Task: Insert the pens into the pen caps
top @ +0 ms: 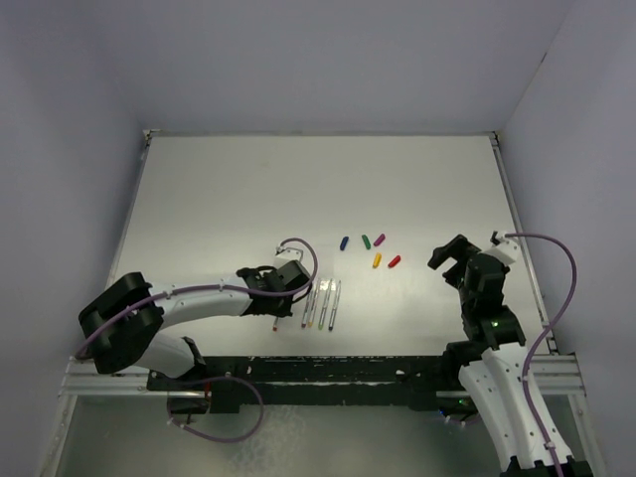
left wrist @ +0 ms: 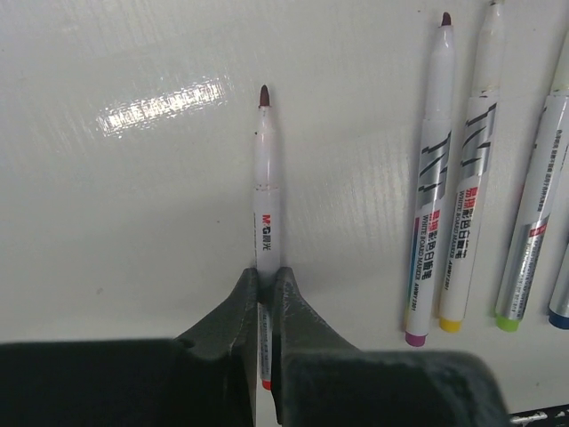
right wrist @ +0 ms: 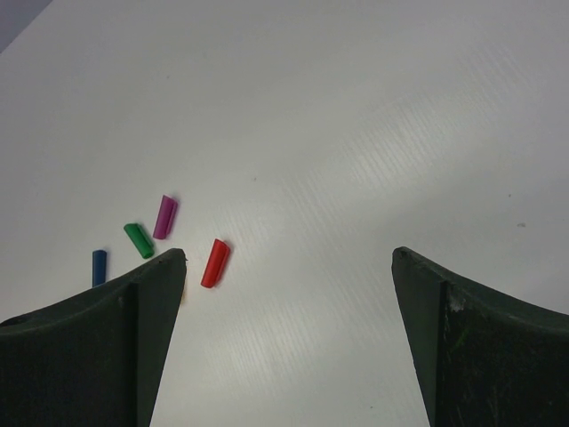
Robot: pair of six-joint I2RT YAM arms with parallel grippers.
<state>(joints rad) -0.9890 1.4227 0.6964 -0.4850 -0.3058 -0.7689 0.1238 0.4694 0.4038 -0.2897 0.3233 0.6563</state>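
Observation:
My left gripper (top: 281, 301) is shut on a whitish pen with a dark red tip (left wrist: 264, 191), gripping its rear half close to the table. Several other pens (top: 321, 305) lie side by side just to its right, their purple, yellow, green and blue ends showing in the left wrist view (left wrist: 430, 196). The blue (top: 344, 242), green (top: 366, 240), purple (top: 380, 239), yellow-orange (top: 377, 260) and red (top: 395, 261) caps lie loose mid-table. My right gripper (top: 454, 256) is open and empty to the right of the caps. The red cap (right wrist: 215, 262) lies just beyond its left finger (right wrist: 151, 302).
The white table is walled at the back and both sides. The black rail with the arm bases (top: 338, 378) runs along the near edge. The purple cable (top: 303, 248) loops above the left wrist.

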